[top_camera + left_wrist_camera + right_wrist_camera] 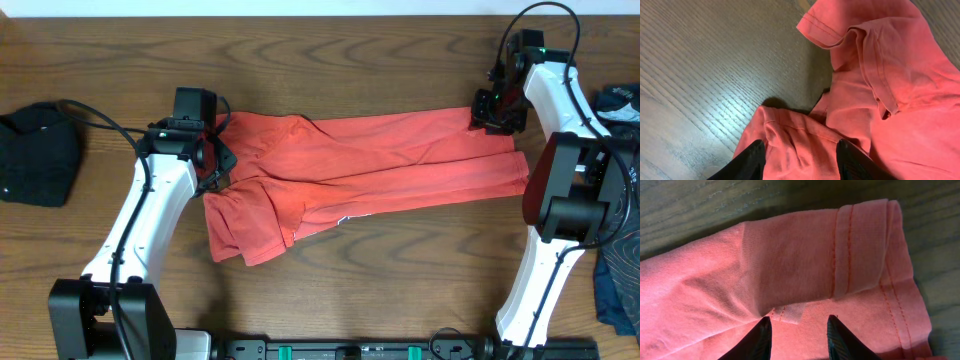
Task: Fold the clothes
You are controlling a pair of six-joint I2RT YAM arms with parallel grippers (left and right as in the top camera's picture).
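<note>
The coral-red T-shirt (pixel 370 160) lies stretched across the table, folded lengthwise and rumpled at its left end. My left gripper (pixel 213 160) is open over the shirt's left end; in the left wrist view its jaws (pixel 801 157) straddle a bunched fold of the shirt (pixel 880 90). My right gripper (pixel 497 112) is open over the shirt's top right corner; in the right wrist view its jaws (pixel 796 332) straddle the hemmed edge of the shirt (pixel 805 260). A black cloth bundle (pixel 35 152) sits at the far left. A navy patterned garment (pixel 622 265) lies at the right edge.
The wooden table (pixel 300 60) shows bare wood behind and in front of the shirt. The arm bases stand at the front edge, left (pixel 100 320) and right (pixel 525 315).
</note>
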